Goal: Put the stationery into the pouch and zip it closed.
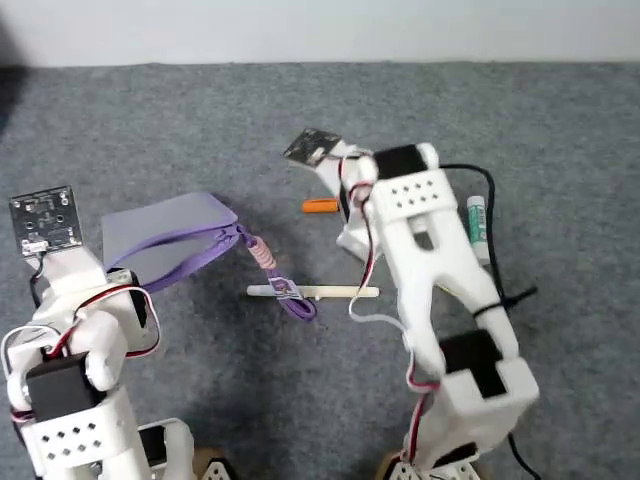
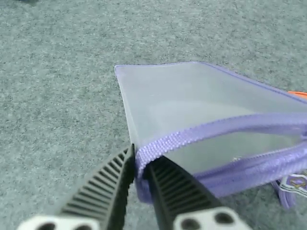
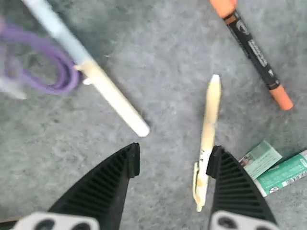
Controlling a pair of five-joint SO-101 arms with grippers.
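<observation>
The left end effector [image 2: 139, 167] is pinched shut on the zip-edge corner of the translucent purple-trimmed plastic pouch [image 2: 192, 105], above the grey felt surface [image 2: 57, 72]. The right end effector [image 3: 172, 163] hangs wide open and holds nothing, above a cream plastic pen [image 3: 207, 139]. A black-and-orange marker [image 3: 254, 48] lies near the pen.

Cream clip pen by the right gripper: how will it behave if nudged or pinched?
Probably light and stiff: the pen is slim and straight. Likely rolls little, since its clip and the fuzzy mat should check it. Being smooth, it might slip in the right gripper.
</observation>
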